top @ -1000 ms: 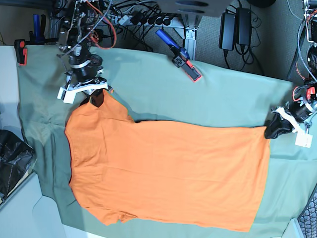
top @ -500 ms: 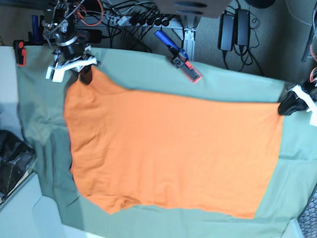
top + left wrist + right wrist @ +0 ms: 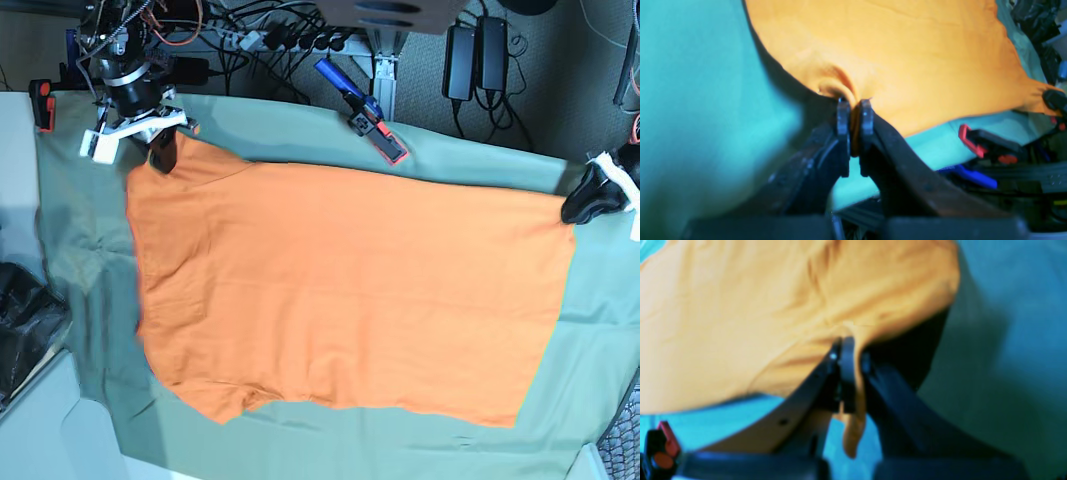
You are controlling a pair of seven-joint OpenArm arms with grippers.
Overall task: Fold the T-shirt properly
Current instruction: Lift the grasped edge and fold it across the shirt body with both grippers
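The orange T-shirt (image 3: 340, 290) lies spread flat on the sage-green cloth (image 3: 300, 130), stretched between my two grippers along its far edge. My right gripper (image 3: 162, 158) at the back left is shut on the shirt's shoulder corner. In the right wrist view (image 3: 855, 350) a fold of orange fabric (image 3: 740, 306) hangs between the jaws. My left gripper (image 3: 575, 208) at the right edge is shut on the shirt's hem corner. In the left wrist view (image 3: 853, 103) the orange fabric (image 3: 907, 50) is pinched between the pads.
A blue and red clamp (image 3: 365, 120) lies on the cloth at the back middle. A red and black clamp (image 3: 41, 104) sits at the back left. A black bag (image 3: 25, 335) lies left of the cloth. Cables and power bricks (image 3: 475, 55) lie behind the table.
Both grippers have pulled the shirt's far edge toward the back of the table. The shirt is still a wide, flat spread.
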